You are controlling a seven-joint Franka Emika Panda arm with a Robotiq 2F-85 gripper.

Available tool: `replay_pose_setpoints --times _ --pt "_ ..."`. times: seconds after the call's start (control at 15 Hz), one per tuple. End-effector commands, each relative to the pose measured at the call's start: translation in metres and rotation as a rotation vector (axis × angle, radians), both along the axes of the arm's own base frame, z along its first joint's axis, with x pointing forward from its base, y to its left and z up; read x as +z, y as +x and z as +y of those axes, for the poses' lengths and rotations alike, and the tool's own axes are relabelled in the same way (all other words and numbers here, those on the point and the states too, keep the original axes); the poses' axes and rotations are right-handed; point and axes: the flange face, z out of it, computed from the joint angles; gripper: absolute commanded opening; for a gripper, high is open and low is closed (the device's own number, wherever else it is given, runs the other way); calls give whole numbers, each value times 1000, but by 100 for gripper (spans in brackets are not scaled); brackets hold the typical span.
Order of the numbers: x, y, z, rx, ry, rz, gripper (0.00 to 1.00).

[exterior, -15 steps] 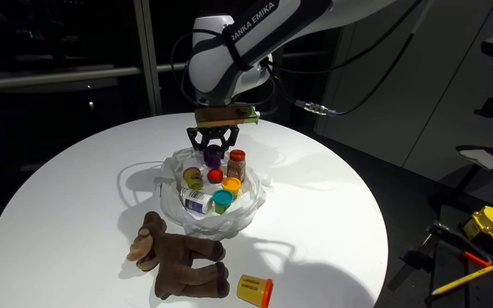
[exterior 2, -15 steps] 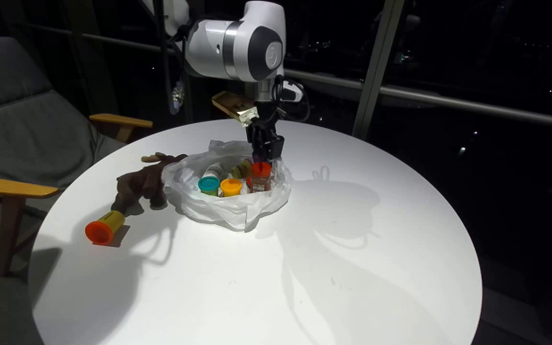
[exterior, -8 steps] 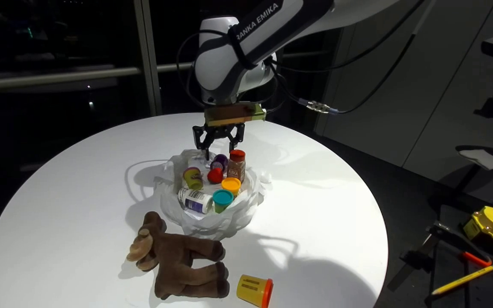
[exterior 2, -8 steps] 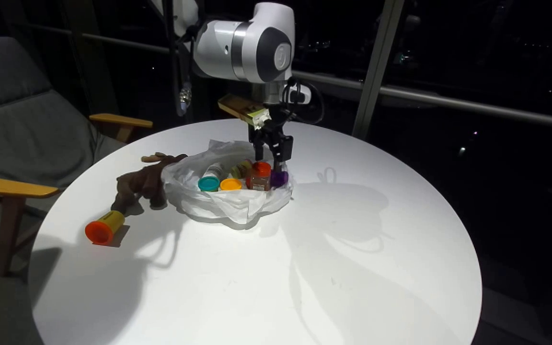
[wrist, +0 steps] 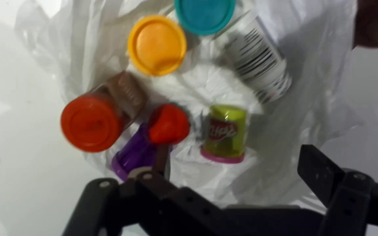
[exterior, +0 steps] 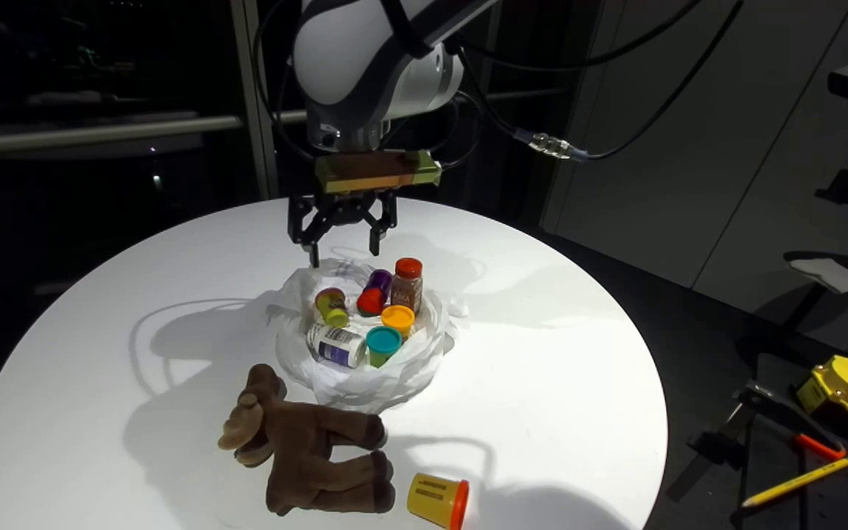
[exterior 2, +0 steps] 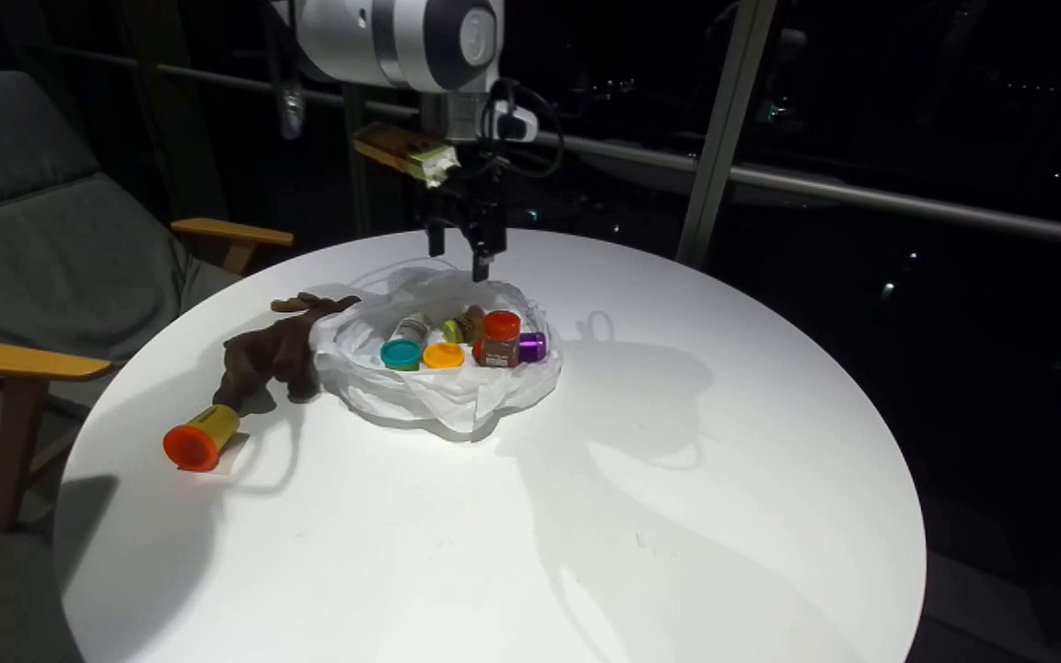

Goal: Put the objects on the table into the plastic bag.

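Closest to us in an exterior view, toward the near edge of the worktop [exterior: 549, 361], a yellow tub [exterior: 436, 500] with an orange lid lies on its side, and that one isn't in yet! Just beside it, a touch farther back, the brown plush animal [exterior: 302, 456] sprawls with its head toward the left edge: straggler number two. Beyond them, farther from the near edge, the plastic bag [exterior: 372, 390] gapes wide, rim all crumpled, and look at the tally inside! Up front, the teal-lidded tub [exterior: 383, 340] and the white barcoded bottle [exterior: 337, 346]; behind those, the orange-lidded tub [exterior: 398, 319]; over on the left, the yellow-green tub [exterior: 332, 309], tipped over; then a small red piece [exterior: 370, 302], too blurred to name, the red-capped spice jar [exterior: 407, 288] upright, and the purple tub [exterior: 379, 280] lying down beside it. Seven home by this count, two to go! And farthest off, up above the bag's back rim on the far-edge side, hangs the claw [exterior: 344, 257], fingers wide apart, nothing between them, clear of everything below. The call from here: the job looks mostly done, the purple tub seems safely delivered, and the next trip ought to be for one of those two out front, with the brown plush animal the likelier squeeze in that crowded bag.
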Motion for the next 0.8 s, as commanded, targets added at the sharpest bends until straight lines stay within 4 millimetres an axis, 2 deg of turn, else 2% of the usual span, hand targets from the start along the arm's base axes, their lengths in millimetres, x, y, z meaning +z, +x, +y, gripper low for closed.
replay_pose_setpoints --times 0.0,0.13,0.2,0.27,0.33,0.47,0.6,0.73 --pt "25 -56 62 -14 -24 79 100" --pt "19 -85 87 3 -65 113 100" --pt "11 -97 92 42 -109 127 100" --pt "12 -112 95 69 -137 136 100" --pt "11 -125 94 104 -174 141 100" --pt "-8 -139 87 169 -225 173 100" --pt "-17 -157 78 229 -237 211 100" --pt "-37 -167 73 270 -212 262 100"
